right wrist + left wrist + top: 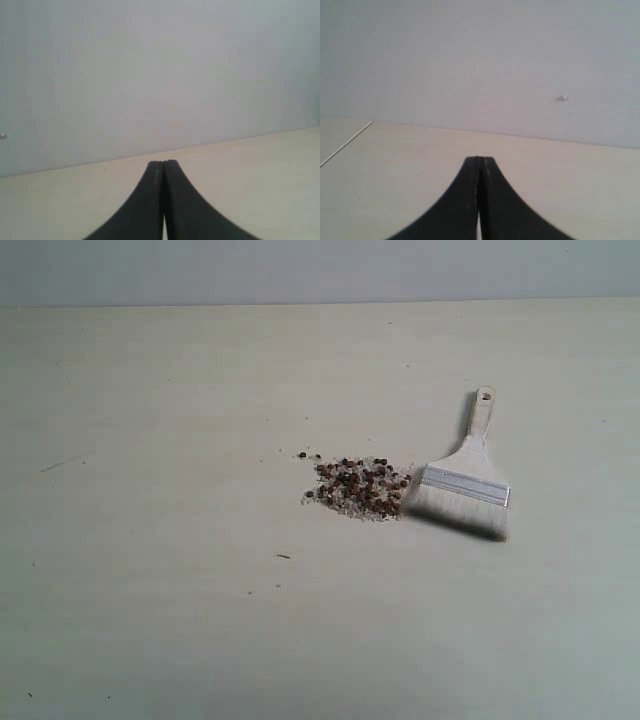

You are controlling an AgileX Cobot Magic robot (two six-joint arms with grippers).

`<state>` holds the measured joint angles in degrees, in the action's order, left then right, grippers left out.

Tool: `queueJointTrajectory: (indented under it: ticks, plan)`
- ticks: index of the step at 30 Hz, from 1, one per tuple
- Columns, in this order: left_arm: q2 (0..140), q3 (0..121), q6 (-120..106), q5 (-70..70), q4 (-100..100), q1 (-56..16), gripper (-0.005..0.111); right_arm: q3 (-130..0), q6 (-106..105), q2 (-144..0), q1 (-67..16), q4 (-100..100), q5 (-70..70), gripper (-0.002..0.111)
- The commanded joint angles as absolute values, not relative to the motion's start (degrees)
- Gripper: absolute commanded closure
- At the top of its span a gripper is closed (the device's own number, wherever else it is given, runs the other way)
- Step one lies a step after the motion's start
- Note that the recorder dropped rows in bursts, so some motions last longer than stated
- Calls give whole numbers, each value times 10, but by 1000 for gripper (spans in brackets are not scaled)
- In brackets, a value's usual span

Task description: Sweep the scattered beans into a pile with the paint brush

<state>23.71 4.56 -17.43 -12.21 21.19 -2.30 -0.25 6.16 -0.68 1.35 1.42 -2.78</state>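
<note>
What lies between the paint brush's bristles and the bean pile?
Nothing: in the exterior view the paint brush lies with its bristle corner at the edge of the pile, no gap showing. Wrist views show neither.

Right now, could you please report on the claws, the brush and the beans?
Both shut, empty: left claw, right claw. Unheld paint brush lies flat, bristles beside the pile. Few stray beans just outside it. Nothing in the way.
</note>
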Motion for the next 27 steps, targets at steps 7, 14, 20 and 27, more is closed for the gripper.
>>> queueJointTrajectory:
  ticks: [7,14,20,27]
  plan:
    - [93,0,-215,-53,211,-26,107,0,62,-3,13,7,-20,108]
    - [27,0,-225,-36,210,-26,107,0,62,-3,13,7,-20,108]
    - [0,0,-223,24,214,-26,107,0,62,-3,13,7,-20,108]
    - [0,0,-223,51,214,-26,107,0,62,-3,13,7,-20,108]
